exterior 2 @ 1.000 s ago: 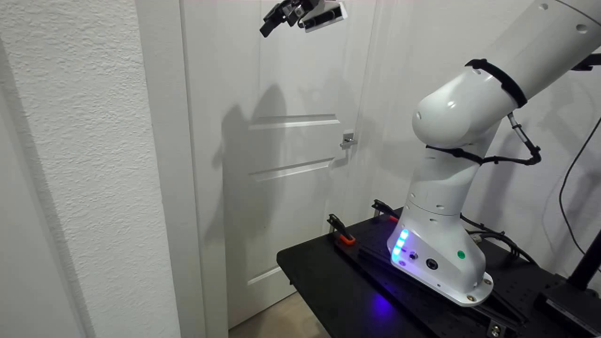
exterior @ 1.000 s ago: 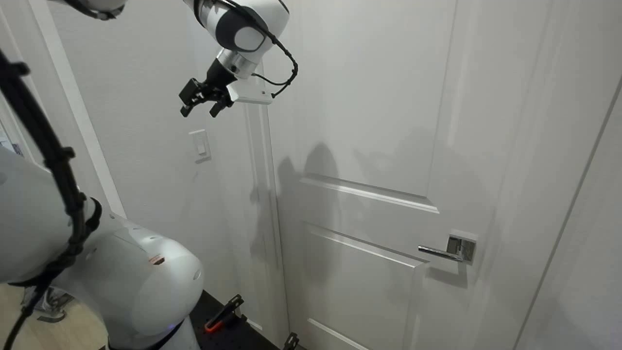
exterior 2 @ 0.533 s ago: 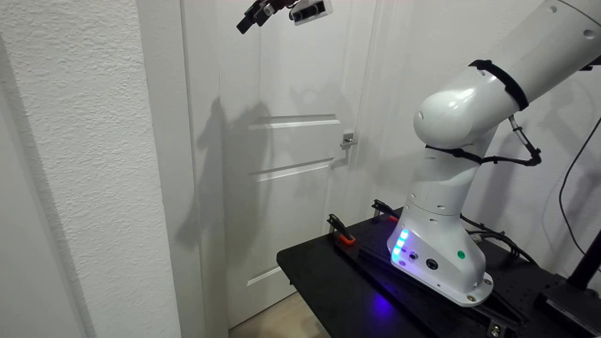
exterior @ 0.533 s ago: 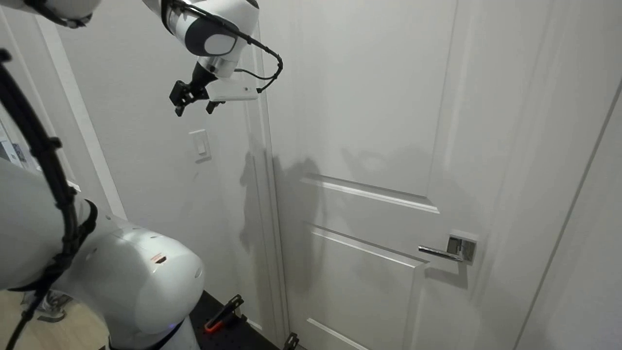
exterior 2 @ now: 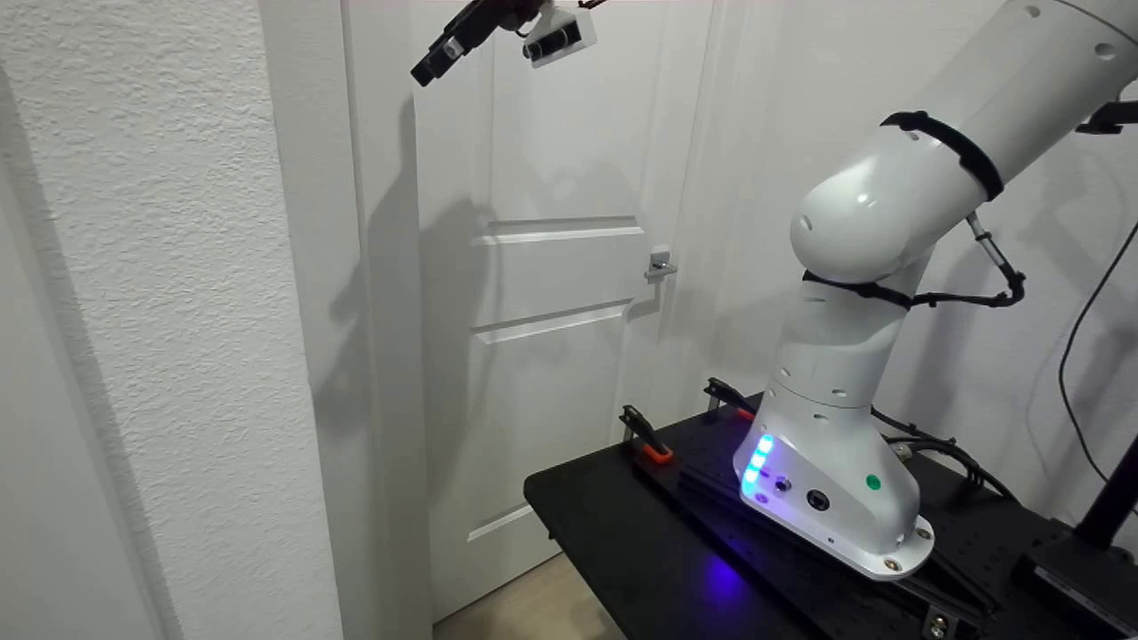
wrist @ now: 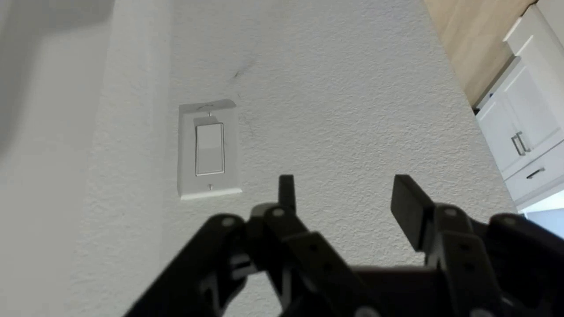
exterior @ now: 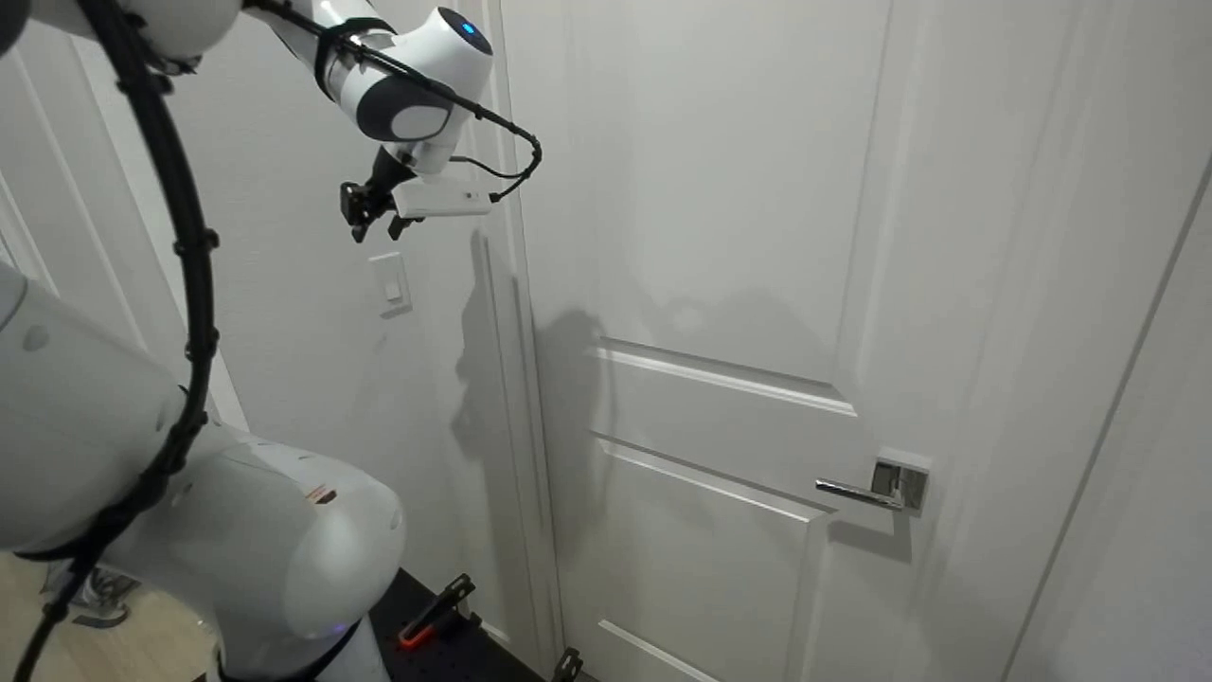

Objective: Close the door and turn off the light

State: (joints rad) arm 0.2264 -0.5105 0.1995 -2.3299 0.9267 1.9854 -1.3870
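Your end effector [wrist: 343, 196] is hovering near the light switch [wrist: 209, 152], fingers [wrist: 410, 209] wide apart. Both exterior views are cutting off your arm [exterior 2: 871, 213] and the top of the door [exterior: 739, 284], which is standing beside the switch's wall [wrist: 330, 110]. You're seeing a white cabinet [wrist: 528, 110] partly at the wrist view's edge, its inside hidden.

Black table [exterior 2: 613, 533], two clamps [exterior 2: 646, 433] at its edge, pale floor [exterior 2: 529, 604] below; textured wall [wrist: 335, 110], white cabinets [wrist: 531, 112] beyond.
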